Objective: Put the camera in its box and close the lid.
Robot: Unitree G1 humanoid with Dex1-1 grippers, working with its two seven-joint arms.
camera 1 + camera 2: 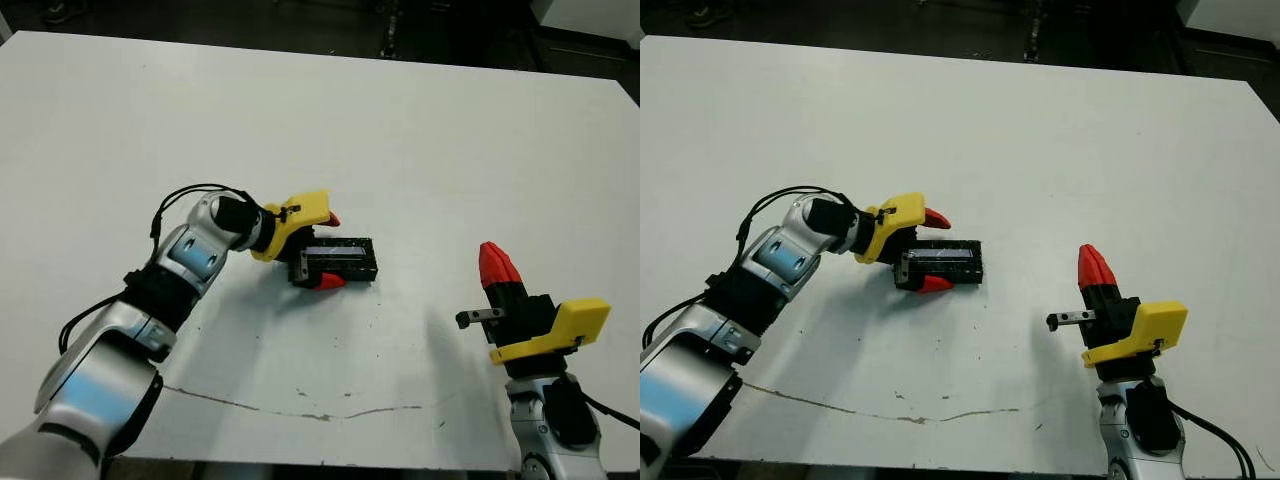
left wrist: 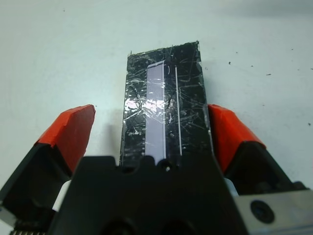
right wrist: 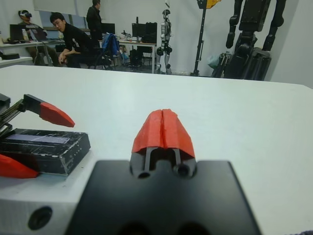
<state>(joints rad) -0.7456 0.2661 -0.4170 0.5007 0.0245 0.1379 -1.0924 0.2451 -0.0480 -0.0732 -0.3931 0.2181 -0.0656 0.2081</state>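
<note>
Lid (image 2: 164,105) sits black and glossy on the box, near the middle of the white table (image 1: 420,130), so the camera is presumably inside, out of sight. Left end effector (image 1: 326,250) straddles the closed box with both red fingertips (image 2: 68,131) spread and a gap showing on at least one side. Right end effector (image 1: 1095,268) hangs well apart, tips pinched together, holding nothing. Best handling, I judge: check the lid seats flush all round, then draw the fingers off squarely without dragging it.

I see the white table (image 1: 420,130), scuffed near its front edge, with the lidded black box (image 1: 340,262) lying flat on it.
</note>
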